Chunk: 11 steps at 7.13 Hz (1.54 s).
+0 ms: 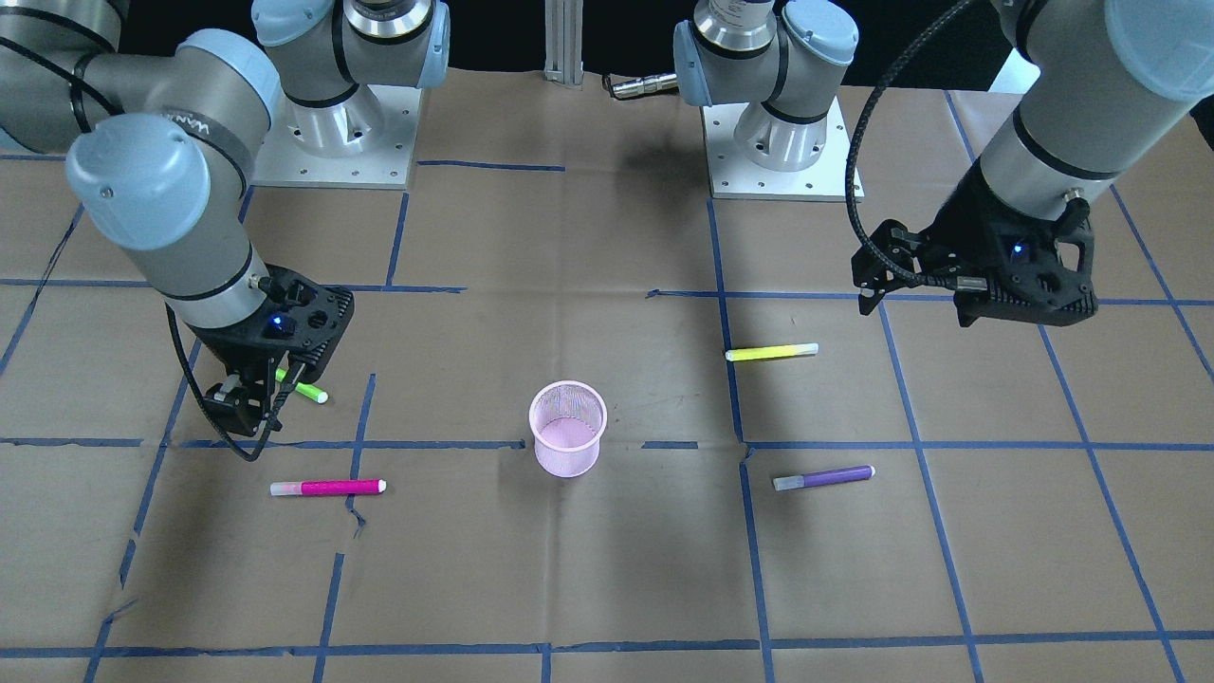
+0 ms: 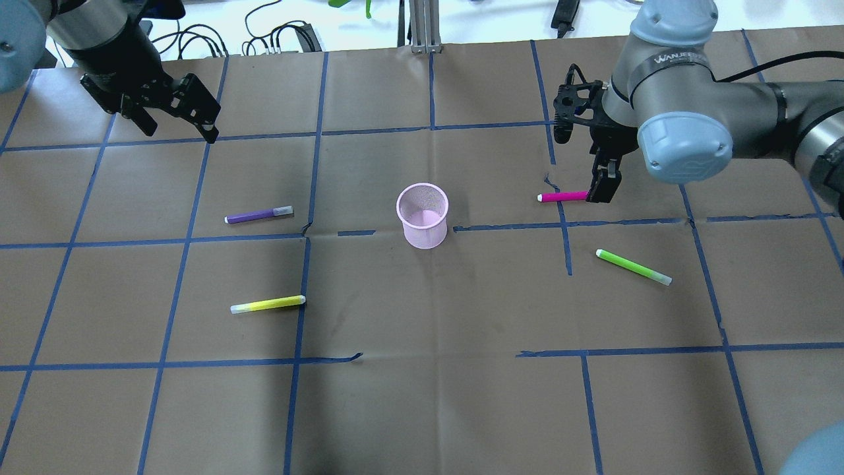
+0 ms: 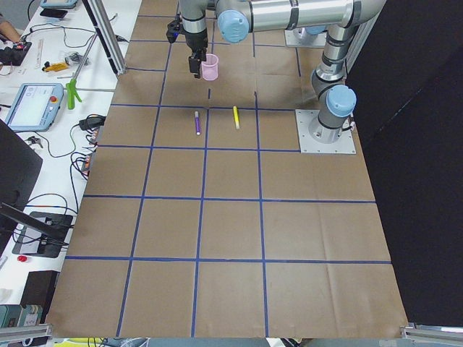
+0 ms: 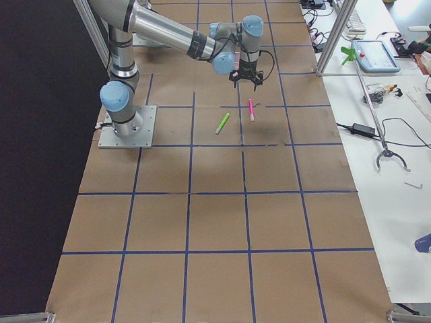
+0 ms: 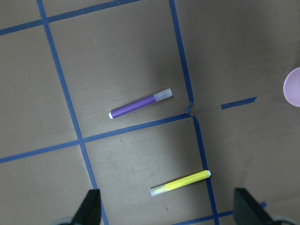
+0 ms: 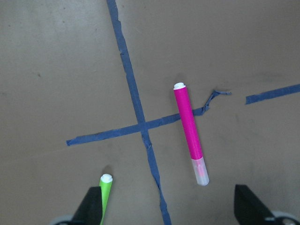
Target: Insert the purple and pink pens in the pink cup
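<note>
My left jaws are spread wide with nothing between them. They hang above the brown-paper table (image 2: pixel 422 396) with its blue tape grid, far out to the left of the pink wire-mesh cup (image 2: pixel 422 214) and about as far from my base as the cup. My right jaws are spread wide too and hold nothing. They hang over the table to the right of the cup, well apart from it.

The cup stands upright with its mouth open to the top, near the middle of the table and in a gap of a tape line.

The slim purple pen with a clear cap (image 2: pixel 258 215) lies flat on the table to the left of the cup, well apart from it, its clear cap pointing toward the cup. My left wrist camera looks down on it from high above.

The slim pink pen with a clear cap (image 2: pixel 564 196) lies flat to the right of the cup, its white end toward the cup and its clear cap away. In my right wrist view it lies below and between the tips of my right jaws, which do not touch it.

A yellow pen (image 2: pixel 268 304) lies left of the cup, nearer my base than the purple pen. A green pen (image 2: pixel 633 266) lies right of the cup, nearer my base than the pink pen, at a slant.
</note>
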Tool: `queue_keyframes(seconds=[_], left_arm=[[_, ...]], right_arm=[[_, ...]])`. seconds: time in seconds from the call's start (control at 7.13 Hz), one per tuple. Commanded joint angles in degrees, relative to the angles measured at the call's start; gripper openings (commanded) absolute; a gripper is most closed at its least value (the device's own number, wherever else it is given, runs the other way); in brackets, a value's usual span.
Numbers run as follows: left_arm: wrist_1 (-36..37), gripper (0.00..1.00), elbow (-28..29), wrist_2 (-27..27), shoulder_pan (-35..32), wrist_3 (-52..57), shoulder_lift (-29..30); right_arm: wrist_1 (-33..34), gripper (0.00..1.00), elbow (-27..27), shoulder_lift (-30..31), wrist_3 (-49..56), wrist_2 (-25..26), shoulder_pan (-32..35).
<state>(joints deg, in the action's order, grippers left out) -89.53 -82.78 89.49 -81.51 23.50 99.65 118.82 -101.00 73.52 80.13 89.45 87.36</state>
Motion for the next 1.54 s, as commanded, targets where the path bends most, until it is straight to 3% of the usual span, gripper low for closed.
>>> queue_keyframes(seconds=[0.0, 0.56, 1.12, 1.4], left_arm=[[0.15, 1.00, 0.78, -0.01, -0.23, 9.50, 1.86], [0.24, 1.00, 0.69, -0.19, -0.23, 9.29, 1.87], [0.06, 1.00, 0.78, -0.10, -0.93, -3.52, 0.20], [0.15, 1.00, 0.78, 0.25, -0.85, -3.03, 0.63]], right_arm=[[6.14, 1.00, 0.62, -4.33, 3.19, -1.47, 0.01], [9.33, 0.99, 0.54, -8.39, 13.61, -0.50, 0.62], [9.68, 0.96, 0.81, -11.20, 15.07, -0.59, 0.53], [9.68, 0.96, 0.98, -11.29, 14.89, -0.50, 0.53]])
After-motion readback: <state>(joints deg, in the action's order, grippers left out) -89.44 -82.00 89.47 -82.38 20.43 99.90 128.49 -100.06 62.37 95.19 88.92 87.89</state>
